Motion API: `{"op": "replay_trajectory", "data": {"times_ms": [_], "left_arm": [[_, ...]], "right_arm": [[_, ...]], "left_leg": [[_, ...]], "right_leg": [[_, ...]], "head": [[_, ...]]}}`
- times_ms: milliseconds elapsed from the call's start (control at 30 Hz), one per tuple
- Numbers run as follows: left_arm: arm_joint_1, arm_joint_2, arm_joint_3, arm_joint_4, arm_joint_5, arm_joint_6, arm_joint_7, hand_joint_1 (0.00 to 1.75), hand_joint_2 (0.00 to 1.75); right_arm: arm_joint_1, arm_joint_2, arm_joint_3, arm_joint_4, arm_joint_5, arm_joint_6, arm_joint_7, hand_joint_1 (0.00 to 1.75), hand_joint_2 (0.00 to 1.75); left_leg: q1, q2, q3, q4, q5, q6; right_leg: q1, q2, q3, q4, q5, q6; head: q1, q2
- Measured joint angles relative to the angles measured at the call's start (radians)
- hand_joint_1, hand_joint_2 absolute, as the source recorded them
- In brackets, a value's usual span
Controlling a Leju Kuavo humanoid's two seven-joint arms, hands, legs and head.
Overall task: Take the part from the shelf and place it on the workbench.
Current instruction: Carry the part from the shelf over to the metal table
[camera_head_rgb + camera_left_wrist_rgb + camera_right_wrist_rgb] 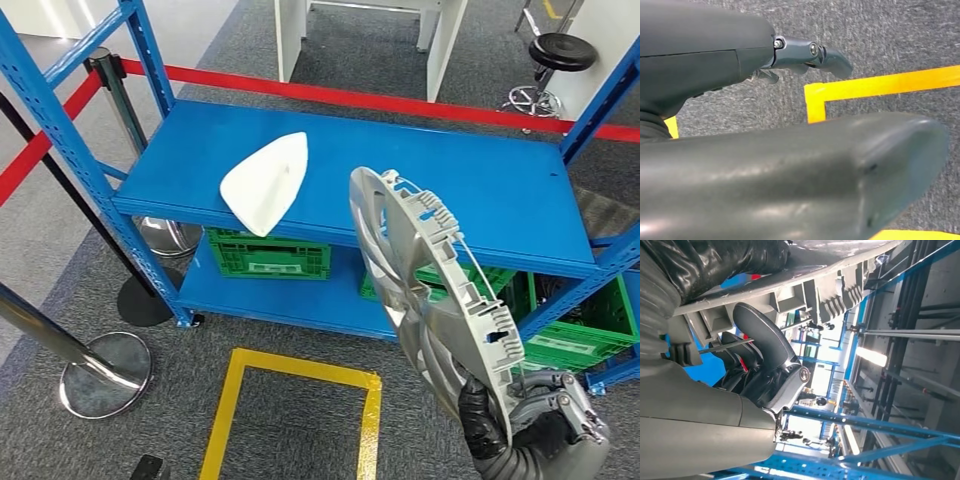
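Silver hubcap (pixel 423 290) gripped by right hand (pixel 528 425), rim partly hiding fingers; left hand (pixel 806 52) open.

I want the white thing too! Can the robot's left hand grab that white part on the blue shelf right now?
Probably yes. The white part lies bare near the front edge of the blue shelf, and the left hand holds nothing, though it hangs low over the floor.
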Motion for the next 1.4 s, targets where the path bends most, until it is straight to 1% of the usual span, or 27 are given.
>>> {"op": "replay_trajectory", "data": {"times_ms": [33,100,167,233,267,333,400,433,467,533,567,633,667,733,767,833,900,933,967,1000,1067,1133,1167,1233,1267,1300,1400], "left_arm": [[0.000,0.000,0.000,0.000,0.000,0.000,0.000,0.00,0.00],[-0.001,-0.003,0.001,0.000,0.000,0.000,0.000,0.00,0.00],[-0.001,-0.005,0.001,0.000,-0.001,-0.001,0.000,0.00,0.00],[0.000,-0.005,0.001,0.000,-0.002,-0.002,0.000,0.00,0.00],[0.001,-0.004,0.001,0.000,-0.002,-0.002,0.000,0.00,0.00],[0.001,-0.003,0.001,0.000,-0.003,-0.002,0.000,0.00,0.00],[0.001,-0.002,0.001,0.000,-0.004,-0.002,0.000,0.00,0.00],[0.001,-0.001,0.001,0.000,-0.004,-0.002,0.000,0.00,0.00],[0.001,0.000,0.001,0.000,-0.004,-0.002,0.000,0.00,0.00],[0.000,0.002,0.002,0.000,-0.004,-0.002,0.000,0.00,0.00],[-0.001,0.003,0.002,0.000,-0.004,-0.002,0.000,0.00,0.00],[-0.003,0.003,0.002,0.000,-0.004,-0.002,0.000,0.00,0.00],[-0.004,0.002,0.002,0.000,-0.005,-0.002,0.000,0.00,0.00],[-0.003,0.001,0.002,0.000,-0.005,-0.002,-0.001,0.00,0.00],[-0.003,0.000,0.002,0.000,-0.005,-0.003,-0.001,0.00,0.00],[-0.004,0.000,0.002,0.000,-0.005,-0.004,-0.001,0.00,0.00],[-0.005,0.001,0.002,0.000,-0.005,-0.005,-0.001,0.00,0.00],[-0.005,0.002,0.002,0.000,-0.005,-0.006,-0.001,0.00,0.00],[-0.004,0.002,0.003,0.000,-0.005,-0.008,-0.001,0.00,0.00],[-0.004,0.002,0.003,0.000,-0.005,-0.009,-0.002,0.00,0.00],[-0.004,0.002,0.003,0.000,-0.005,-0.011,-0.004,0.00,0.00],[-0.004,0.001,0.003,0.000,-0.006,-0.011,-0.007,0.00,0.00],[-0.005,0.000,0.003,0.000,-0.006,-0.011,-0.009,0.00,0.00],[-0.003,0.000,0.003,0.000,-0.008,-0.011,-0.012,0.00,0.00],[-0.002,-0.001,0.004,0.000,-0.009,-0.011,-0.013,0.00,0.00],[0.000,-0.001,0.004,0.000,-0.010,-0.011,-0.014,0.00,0.00],[0.002,-0.002,0.005,0.000,-0.013,-0.011,-0.016,0.00,0.00]], "right_arm": [[0.000,0.000,0.000,0.000,0.000,0.000,0.000,1.75,1.75],[-0.001,0.000,-0.001,0.000,0.000,0.000,0.000,1.75,1.75],[-0.001,0.000,-0.001,0.000,0.001,0.000,0.000,1.75,1.75],[-0.001,0.000,-0.001,0.000,0.001,0.000,0.000,1.75,1.75],[-0.002,0.000,-0.001,0.000,0.001,0.000,0.000,1.75,1.75],[-0.002,0.000,0.000,0.000,0.000,0.000,0.000,1.75,1.75],[-0.001,-0.001,0.001,0.000,0.000,0.000,0.000,1.75,1.75],[-0.001,-0.001,0.001,0.000,0.000,0.000,0.000,1.75,1.75],[-0.001,-0.001,0.001,0.000,0.000,0.000,0.000,1.75,1.75],[-0.001,-0.001,0.001,0.000,0.000,0.000,0.000,1.75,1.75],[0.000,-0.001,0.002,0.000,0.000,0.000,0.000,1.75,1.75],[0.001,-0.001,0.001,0.000,0.000,0.000,0.000,1.75,1.75],[0.001,-0.001,0.001,0.000,-0.002,0.000,0.000,1.75,1.75],[0.003,-0.002,0.000,0.000,-0.006,0.000,0.000,1.75,1.75],[0.005,-0.002,0.000,0.000,-0.008,0.000,0.000,1.75,1.75],[0.009,-0.004,-0.002,0.000,-0.012,0.000,0.000,1.75,1.75],[0.012,-0.007,-0.002,0.000,-0.015,0.000,0.000,1.75,1.75],[0.013,-0.008,-0.002,0.000,-0.016,0.000,0.000,1.75,1.75],[0.015,-0.010,-0.003,0.000,-0.016,0.000,0.000,1.75,1.75],[0.015,-0.012,-0.003,0.000,-0.017,0.000,0.000,1.75,1.75],[0.016,-0.014,-0.004,0.000,-0.018,0.000,0.000,1.75,1.75],[0.016,-0.015,-0.004,-0.001,-0.018,0.000,0.000,1.75,1.75],[0.015,-0.015,-0.004,-0.001,-0.018,0.000,0.000,1.75,1.75],[0.016,-0.016,-0.004,-0.001,-0.018,0.000,0.000,1.75,1.75],[0.016,-0.016,-0.004,-0.001,-0.018,0.000,0.000,1.75,1.75],[0.016,-0.017,-0.004,-0.001,-0.019,0.000,0.000,1.75,1.75],[0.016,-0.017,-0.004,-0.001,-0.023,0.000,0.000,1.75,1.75]], "left_leg": [[-0.003,-0.001,-0.006,0.000,0.007,0.001],[-0.005,-0.003,-0.017,0.000,0.021,-0.003],[0.000,-0.004,-0.027,-0.001,0.039,-0.014],[0.004,-0.005,-0.036,-0.003,0.046,-0.026],[0.003,-0.005,-0.044,0.008,0.027,-0.030],[0.005,-0.004,-0.069,0.089,-0.063,-0.037],[0.008,-0.004,-0.092,0.218,-0.147,-0.046],[0.010,-0.004,-0.092,0.265,-0.156,-0.051],[0.011,-0.003,-0.079,0.283,-0.140,-0.055],[0.015,-0.003,-0.012,0.218,-0.082,-0.062],[0.017,-0.003,0.038,0.147,-0.074,-0.064],[0.016,-0.004,0.115,0.022,-0.095,-0.054],[0.013,-0.004,0.129,-0.008,-0.108,-0.045],[0.011,-0.002,0.120,-0.013,-0.100,-0.023],[0.011,0.001,0.112,-0.013,-0.090,-0.014],[0.013,0.005,0.089,-0.014,-0.067,0.002],[0.011,0.006,0.058,-0.013,-0.042,0.006],[0.010,0.007,0.041,-0.012,-0.029,0.006],[0.010,0.007,0.024,-0.011,-0.016,0.004],[0.009,0.008,0.008,-0.011,-0.004,0.002],[0.008,0.007,-0.016,-0.010,0.018,-0.003],[0.008,0.006,-0.031,-0.009,0.037,-0.012],[0.009,0.005,-0.038,-0.009,0.048,-0.018],[0.015,0.004,-0.052,-0.010,0.065,-0.031],[0.017,0.004,-0.061,-0.003,0.055,-0.035],[0.017,0.003,-0.070,0.019,0.025,-0.038],[0.017,0.002,-0.103,0.183,-0.120,-0.043]], "right_leg": [[0.006,0.003,0.052,-0.076,0.027,-0.013],[0.017,0.009,0.148,-0.226,0.049,-0.036],[0.027,0.012,0.181,-0.288,0.049,-0.044],[0.028,0.008,0.169,-0.302,0.071,-0.046],[0.026,0.004,0.161,-0.310,0.086,-0.050],[0.019,-0.003,0.142,-0.317,0.112,-0.054],[0.018,-0.008,0.109,-0.307,0.130,-0.052],[0.018,-0.011,0.090,-0.297,0.138,-0.051],[0.016,-0.013,0.069,-0.286,0.145,-0.049],[0.013,-0.015,0.027,-0.260,0.158,-0.044],[0.013,-0.014,0.007,-0.247,0.164,-0.040],[0.015,-0.015,-0.018,-0.227,0.178,-0.030],[0.015,-0.015,-0.023,-0.223,0.186,-0.026],[0.012,-0.014,-0.026,-0.221,0.195,-0.015],[0.010,-0.010,-0.031,-0.212,0.178,-0.009],[0.004,-0.003,-0.052,-0.139,0.085,0.005],[-0.002,0.000,-0.073,-0.011,-0.012,0.014],[-0.004,0.000,-0.074,0.040,-0.025,0.016],[-0.005,0.000,-0.063,0.066,-0.013,0.017],[-0.005,0.000,-0.035,0.056,0.015,0.015],[-0.005,0.003,0.071,-0.067,0.061,0.005],[0.000,0.008,0.182,-0.227,0.050,-0.006],[0.004,0.010,0.210,-0.275,0.038,-0.008],[0.008,0.008,0.209,-0.307,0.039,-0.013],[0.009,0.005,0.196,-0.311,0.049,-0.021],[0.008,0.002,0.185,-0.314,0.060,-0.031],[0.010,-0.007,0.148,-0.300,0.087,-0.049]], "head": [[0.000,0.000],[-0.001,0.000],[0.000,0.000],[0.001,0.000],[0.001,0.000],[-0.002,0.000],[-0.005,0.000],[-0.005,0.000],[-0.005,0.000],[-0.005,0.000],[-0.006,0.000],[-0.006,0.000],[-0.006,0.000],[-0.005,0.000],[-0.004,0.000],[0.001,0.000],[0.005,0.000],[0.006,0.000],[0.006,0.000],[0.006,0.000],[0.006,0.000],[0.005,0.000],[0.005,0.000],[0.005,0.000],[0.004,0.000],[0.003,0.000],[-0.004,0.000]]}}
